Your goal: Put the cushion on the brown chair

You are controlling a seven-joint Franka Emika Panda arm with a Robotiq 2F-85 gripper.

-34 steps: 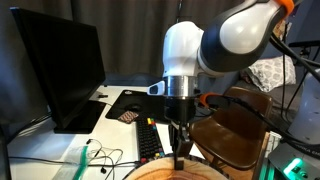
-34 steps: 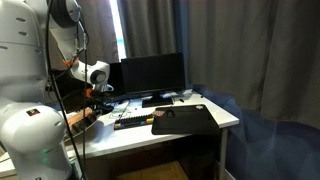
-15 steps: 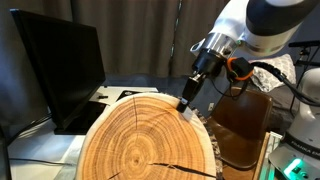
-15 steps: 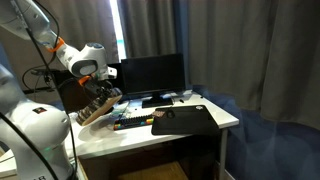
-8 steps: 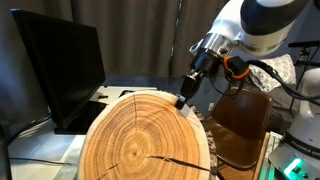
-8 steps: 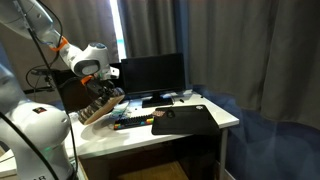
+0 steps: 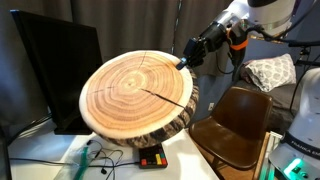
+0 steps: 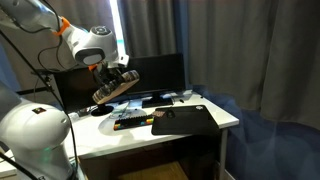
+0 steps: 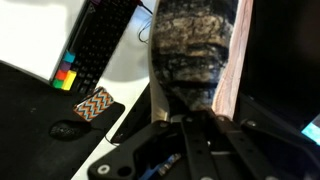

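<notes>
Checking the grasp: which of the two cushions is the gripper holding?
The round log-print cushion, clamped at its rim by the gripper in mid-air; the pale pillow lies beyond the brown chair.

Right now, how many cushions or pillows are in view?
2. The log-print cushion is held by the gripper above the desk; a pale pillow sits beyond the brown chair. Others may be hidden.

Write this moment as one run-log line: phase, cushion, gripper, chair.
phase: carry | cushion: in the air, tilted | gripper: shut on its rim | brown chair: seat bare, cushion not yet on it
</notes>
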